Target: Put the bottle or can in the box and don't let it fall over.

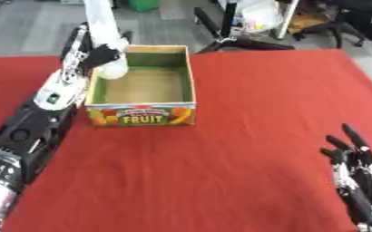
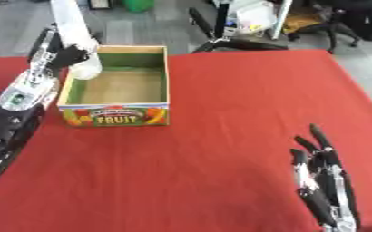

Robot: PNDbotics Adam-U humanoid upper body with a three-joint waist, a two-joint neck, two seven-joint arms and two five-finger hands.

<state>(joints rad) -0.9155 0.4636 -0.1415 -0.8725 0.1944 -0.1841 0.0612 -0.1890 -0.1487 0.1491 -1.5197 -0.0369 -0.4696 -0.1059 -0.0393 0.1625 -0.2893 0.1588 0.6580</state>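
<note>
Near the tabletop's (image 1: 245, 136) front right corner the right hand (image 2: 325, 188) hovers idle above the red cloth, fingers straight and spread, pointing away from the robot. Along the left edge the left arm stretches far forward, and the left hand (image 1: 94, 56) has its fingers curled round a tall white bottle (image 1: 102, 31). That bottle stands nearly upright, its rounded base over the far left corner of the fruit box (image 1: 141, 106); whether it touches the rim I cannot tell. To do this step well, I judge, carry the bottle clear inside the wall, lower it straight until its base sits flat, then uncurl the fingers slowly without nudging it sideways.
</note>
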